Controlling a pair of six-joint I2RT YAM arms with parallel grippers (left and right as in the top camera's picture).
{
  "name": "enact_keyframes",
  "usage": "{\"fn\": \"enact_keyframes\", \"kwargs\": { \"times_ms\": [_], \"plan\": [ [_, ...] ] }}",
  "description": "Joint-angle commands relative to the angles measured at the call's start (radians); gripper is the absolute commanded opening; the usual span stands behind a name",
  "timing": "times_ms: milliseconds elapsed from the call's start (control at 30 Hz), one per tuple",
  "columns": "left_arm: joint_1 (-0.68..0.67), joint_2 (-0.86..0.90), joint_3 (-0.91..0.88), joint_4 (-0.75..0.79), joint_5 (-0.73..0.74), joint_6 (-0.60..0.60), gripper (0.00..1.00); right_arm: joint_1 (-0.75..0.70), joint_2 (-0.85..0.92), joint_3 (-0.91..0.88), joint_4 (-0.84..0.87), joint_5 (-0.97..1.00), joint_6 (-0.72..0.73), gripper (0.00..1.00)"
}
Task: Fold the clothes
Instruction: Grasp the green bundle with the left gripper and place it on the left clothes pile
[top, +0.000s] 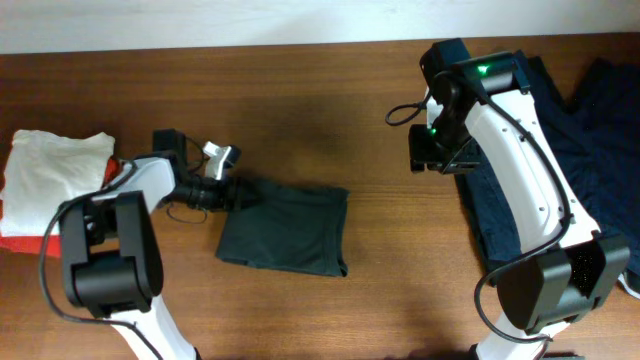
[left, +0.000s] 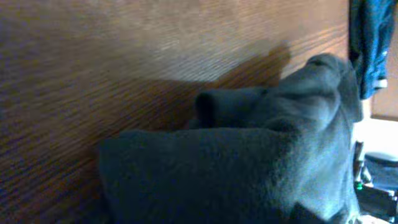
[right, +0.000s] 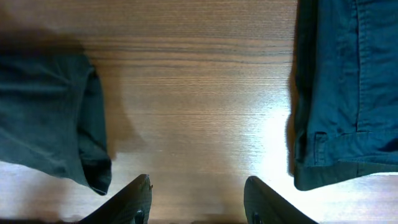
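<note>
Over wood worktop (right: 199, 93): end effector (right: 198, 180), fingers spread wide. At left, folded dark T-shirt (right: 43, 118) (near corner curled); at right, navy garment (right: 348, 87), well apart.

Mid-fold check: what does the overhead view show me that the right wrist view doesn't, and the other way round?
Only overhead: the whole outline of the folded T-shirt, the left gripper at the shirt corner nearest the left arm, and the white folded piece at the left end of the table. Only right wrist: a close look at the right gripper, its jaws apart over bare wood, holding nothing. Both: part of the T-shirt, the navy garment and the wooden table.
</note>
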Motion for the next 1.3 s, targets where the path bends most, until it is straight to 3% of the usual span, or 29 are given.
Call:
{"fn": "enact_keyframes", "kwargs": {
  "times_ms": [0, 33, 167, 533, 733, 967, 1000, 1067, 1167, 1267],
  "plan": [
    [0.005, 0.032, 0.008, -0.006, -0.045, 0.004, 0.06, -0.003, -0.002, 0.006, -0.01, 0.038, 0.0, 0.52],
    [0.016, 0.028, 0.033, -0.021, -0.054, -0.009, 0.01, -0.003, -0.002, 0.006, -0.01, 0.04, 0.0, 0.52],
    [0.076, -0.006, 0.167, -0.111, -0.089, -0.03, 0.01, -0.003, -0.002, 0.006, -0.009, 0.055, 0.0, 0.52],
    [0.268, -0.122, 0.696, -0.283, -0.65, -0.174, 0.01, -0.003, -0.002, 0.006, -0.006, 0.055, 0.0, 0.52],
    [0.409, -0.12, 0.75, -0.279, -0.792, -0.197, 0.03, -0.003, -0.002, 0.006, -0.008, 0.054, 0.0, 0.52],
    [0.557, -0.12, 0.75, -0.273, -0.803, -0.202, 0.07, -0.003, -0.002, 0.007, -0.017, 0.054, 0.0, 0.52],
    [0.57, -0.12, 0.75, -0.273, -0.803, -0.205, 0.12, -0.003, -0.002, 0.006, -0.017, 0.054, 0.0, 0.51],
    [0.594, -0.12, 0.75, -0.272, -0.803, -0.205, 0.39, -0.003, -0.002, 0.007, -0.018, 0.054, 0.0, 0.52],
    [0.619, -0.12, 0.75, -0.272, -0.807, -0.204, 0.47, -0.003, -0.002, 0.006, -0.027, 0.055, -0.001, 0.51],
    [0.645, -0.12, 0.75, -0.273, -0.807, -0.218, 0.62, -0.003, -0.002, 0.007, -0.029, 0.055, -0.001, 0.51]
  ]
}}
